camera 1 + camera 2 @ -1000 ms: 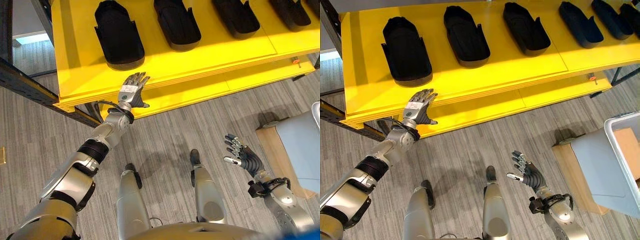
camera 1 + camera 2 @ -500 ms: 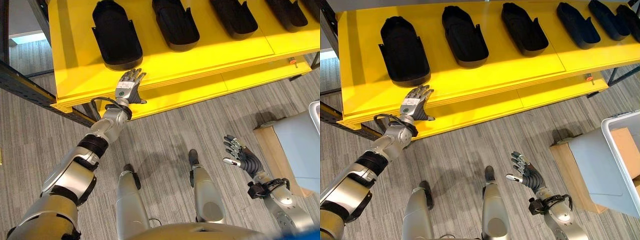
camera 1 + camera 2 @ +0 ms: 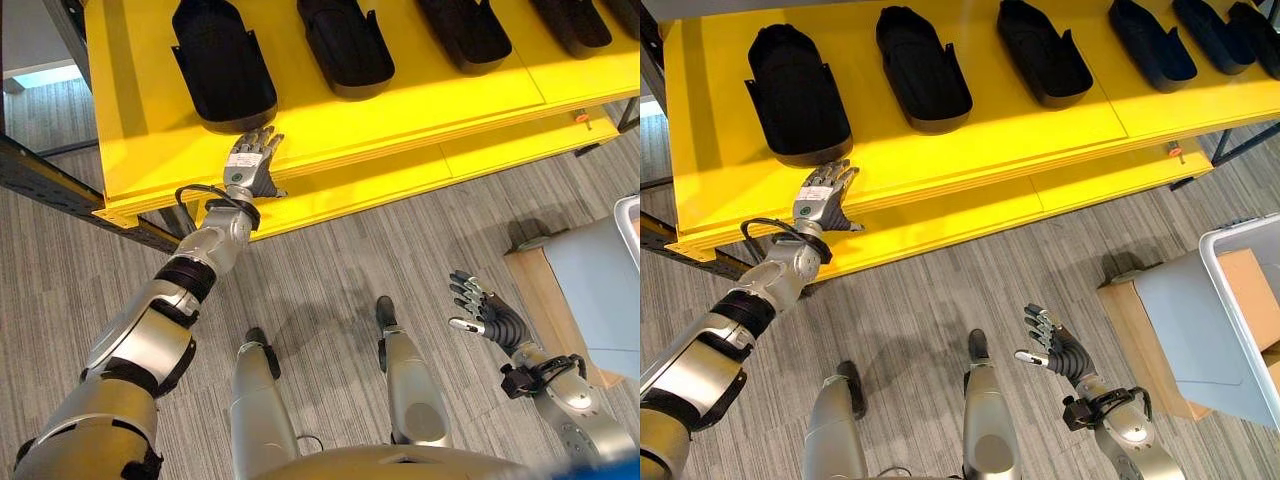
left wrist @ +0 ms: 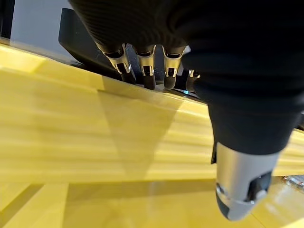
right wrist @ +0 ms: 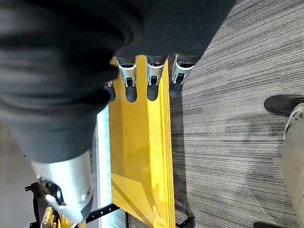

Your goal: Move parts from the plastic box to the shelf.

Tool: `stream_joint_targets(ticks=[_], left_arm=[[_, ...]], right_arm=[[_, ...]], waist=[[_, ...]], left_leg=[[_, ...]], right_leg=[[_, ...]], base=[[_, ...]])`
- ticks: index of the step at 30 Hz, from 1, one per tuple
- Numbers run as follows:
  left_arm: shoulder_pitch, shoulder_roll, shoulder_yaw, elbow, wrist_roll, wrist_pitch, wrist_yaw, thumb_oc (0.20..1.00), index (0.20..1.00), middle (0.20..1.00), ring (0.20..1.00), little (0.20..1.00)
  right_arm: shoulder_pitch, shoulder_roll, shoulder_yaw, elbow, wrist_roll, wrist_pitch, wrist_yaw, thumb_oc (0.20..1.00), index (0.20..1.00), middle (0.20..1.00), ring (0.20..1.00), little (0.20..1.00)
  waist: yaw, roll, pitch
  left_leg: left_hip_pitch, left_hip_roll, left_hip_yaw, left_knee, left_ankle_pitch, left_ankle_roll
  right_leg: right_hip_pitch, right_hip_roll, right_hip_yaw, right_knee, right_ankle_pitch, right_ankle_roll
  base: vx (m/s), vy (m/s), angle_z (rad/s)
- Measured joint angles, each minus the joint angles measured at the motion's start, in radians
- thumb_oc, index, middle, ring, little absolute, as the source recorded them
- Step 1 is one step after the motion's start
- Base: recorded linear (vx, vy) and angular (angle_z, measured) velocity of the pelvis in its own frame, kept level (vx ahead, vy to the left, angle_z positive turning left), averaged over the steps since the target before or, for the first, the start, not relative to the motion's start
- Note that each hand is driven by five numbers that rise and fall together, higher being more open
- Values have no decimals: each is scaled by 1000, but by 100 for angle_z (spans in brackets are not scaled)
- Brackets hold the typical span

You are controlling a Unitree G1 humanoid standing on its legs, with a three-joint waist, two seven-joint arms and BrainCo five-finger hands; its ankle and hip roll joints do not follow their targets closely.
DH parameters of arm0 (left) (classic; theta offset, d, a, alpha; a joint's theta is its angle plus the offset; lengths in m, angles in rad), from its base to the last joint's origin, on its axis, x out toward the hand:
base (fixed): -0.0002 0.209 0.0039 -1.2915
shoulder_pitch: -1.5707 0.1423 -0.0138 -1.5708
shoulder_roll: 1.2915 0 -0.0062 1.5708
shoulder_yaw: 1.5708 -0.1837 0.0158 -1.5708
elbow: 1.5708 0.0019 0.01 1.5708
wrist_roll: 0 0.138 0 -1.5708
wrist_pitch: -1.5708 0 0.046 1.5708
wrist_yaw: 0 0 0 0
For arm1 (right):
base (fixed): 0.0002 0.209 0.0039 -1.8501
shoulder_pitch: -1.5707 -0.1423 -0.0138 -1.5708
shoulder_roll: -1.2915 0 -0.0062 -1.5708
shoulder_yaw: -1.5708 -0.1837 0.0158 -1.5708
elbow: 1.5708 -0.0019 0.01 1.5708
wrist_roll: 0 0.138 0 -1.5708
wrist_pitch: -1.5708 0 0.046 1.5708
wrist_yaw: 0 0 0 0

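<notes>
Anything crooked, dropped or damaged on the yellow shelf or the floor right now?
Nothing stands out. The black moulded parts sit in an even row on the yellow shelf, none tipped. The left hand is open at the shelf's front edge; the right hand hangs open, holding nothing.

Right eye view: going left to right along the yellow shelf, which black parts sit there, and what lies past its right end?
First black part → second part → third part → fourth part → fifth part → sixth part → plastic box, lower right on the floor.

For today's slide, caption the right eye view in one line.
Left hand open at the yellow shelf edge below the leftmost black part; right hand open over the floor.
</notes>
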Motion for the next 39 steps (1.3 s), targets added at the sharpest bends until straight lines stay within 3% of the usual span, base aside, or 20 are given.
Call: stream_joint_targets(ticks=[29,34,38,39], left_arm=[[-77,8,-29,60,-36,3,-26,1000,1000,1000,1000,1000],[70,12,76,-143,-90,-9,-44,1000,1000,1000,1000,1000],[320,0,187,-395,-223,-96,-80,1000,1000,1000,1000,1000],[434,3,220,-502,-306,-122,-138,1000,1000,1000,1000,1000]], right_arm=[[2,-34,28,-25,9,-11,17,1000,1000,1000,1000,1000],[-3,-22,25,-20,8,-12,10,1000,1000,1000,1000,1000],[-8,-7,10,2,7,-13,-3,1000,1000,1000,1000,1000],[-3,12,-7,2,7,-14,-11,1000,1000,1000,1000,1000]], waist=[[-4,-14,2],[8,-16,3],[38,-12,4],[49,-11,3]], left_leg=[[-2,7,-2,22,-16,0],[2,6,-3,21,-15,-2],[36,4,-2,6,-14,-1],[73,2,-2,-7,-16,-2]], right_leg=[[-6,4,-1,26,-12,-1],[-3,3,-3,34,-13,-1],[22,2,-3,35,-17,4],[57,2,-5,28,-30,-5]], base=[[5,5,-1],[6,-5,0],[49,-36,2],[87,-75,14]])
